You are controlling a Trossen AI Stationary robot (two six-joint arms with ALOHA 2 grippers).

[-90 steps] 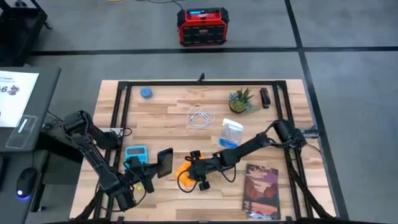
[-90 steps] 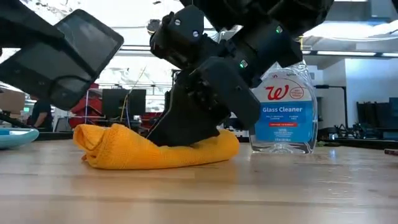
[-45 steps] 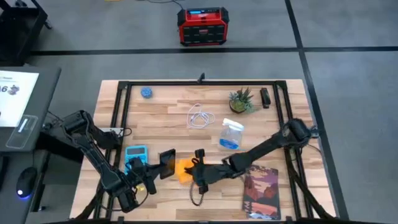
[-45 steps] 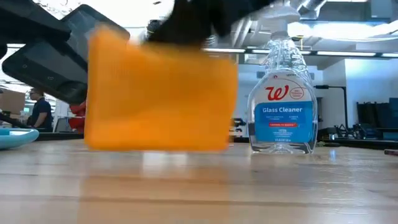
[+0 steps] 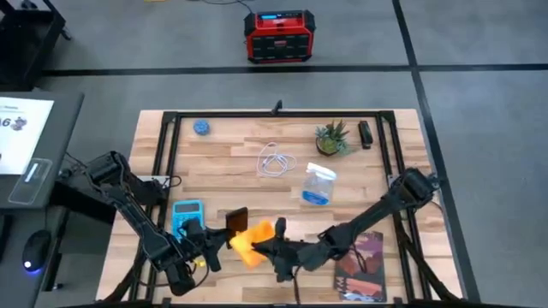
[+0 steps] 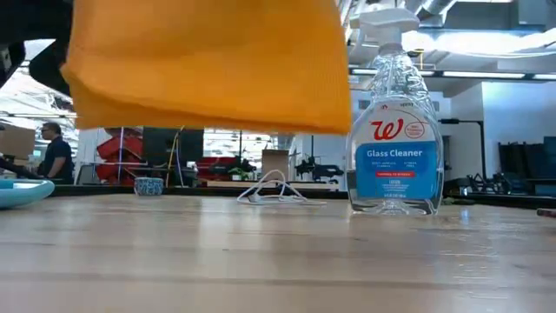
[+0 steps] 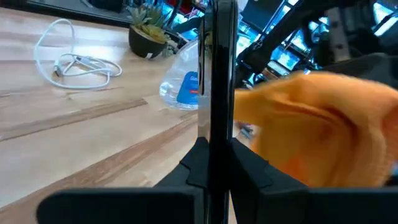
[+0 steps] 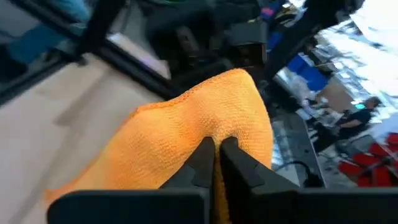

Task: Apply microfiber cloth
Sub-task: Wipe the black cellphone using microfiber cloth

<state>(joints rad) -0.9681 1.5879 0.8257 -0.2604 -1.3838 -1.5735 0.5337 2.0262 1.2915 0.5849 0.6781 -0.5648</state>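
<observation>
So the right gripper (image 5: pixel 272 246) has the microfiber cloth (image 5: pixel 250 237) pinched and up off the table (image 5: pixel 257 171).
High view: cloth hangs off the right claw's tip, right beside the black smartphone (image 5: pixel 236 220) clamped upright in the left gripper (image 5: pixel 208 249). Low view: cloth (image 6: pixel 208 65) floats clear above the wood, left of the glass cleaner bottle (image 6: pixel 395 122). Right wrist view: fingers (image 8: pixel 200 163) closed on a cloth (image 8: pixel 199 134) fold.

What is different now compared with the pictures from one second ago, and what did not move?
The right tool, shut on the microfiber cloth, lifted it off the table; it now hangs in the air beside the smartphone that the left tool holds upright. The right arm drew back toward the table's front. The glass cleaner bottle, white cable, calculator and book stayed put.
</observation>
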